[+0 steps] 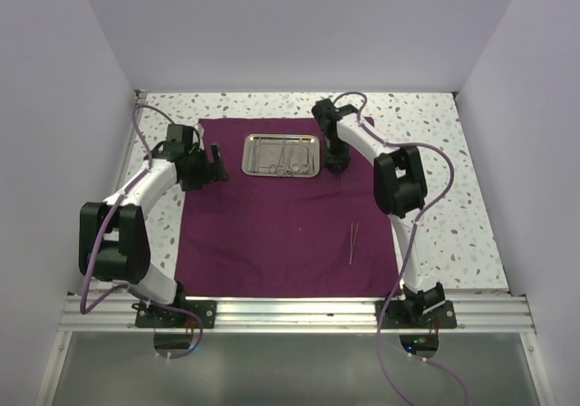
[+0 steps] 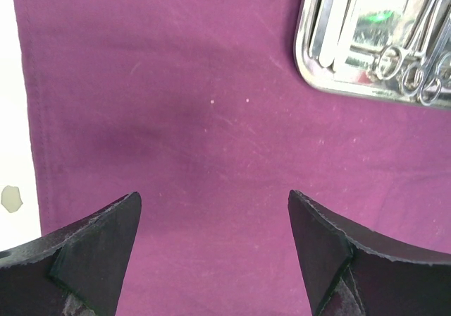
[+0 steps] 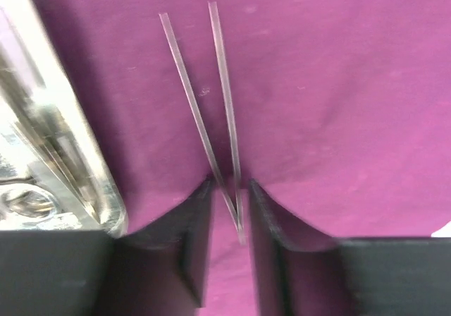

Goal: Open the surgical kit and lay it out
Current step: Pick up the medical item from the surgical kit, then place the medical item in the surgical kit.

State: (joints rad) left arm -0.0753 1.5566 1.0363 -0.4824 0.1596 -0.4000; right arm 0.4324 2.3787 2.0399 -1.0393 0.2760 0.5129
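My right claw (image 3: 230,196) is narrow, its 2 fingers either side of the joined end of a pair of tweezers (image 3: 225,104). A sliver of cloth shows in the gap, so I cannot tell whether the pads truly pinch it. The 2 tweezer arms splay away from the claw over the purple cloth (image 3: 338,104). Just to the claw's left is a corner of the steel tray (image 3: 91,161), close to the finger but apart from the tweezers. From above, this claw points down at the cloth just beside the tray's right end. A second pair of tweezers (image 1: 352,243) lies on the cloth nearer the arm bases, well apart from the tray.

My left claw (image 2: 213,210) is wide, holding nothing, over bare cloth near its left hem, where the speckled desk (image 2: 14,154) shows. The tray sits toward the cloth's far edge. In it lie several ring-handled instruments (image 2: 405,69) side by side, with straight flat pieces (image 2: 328,27) beside them.
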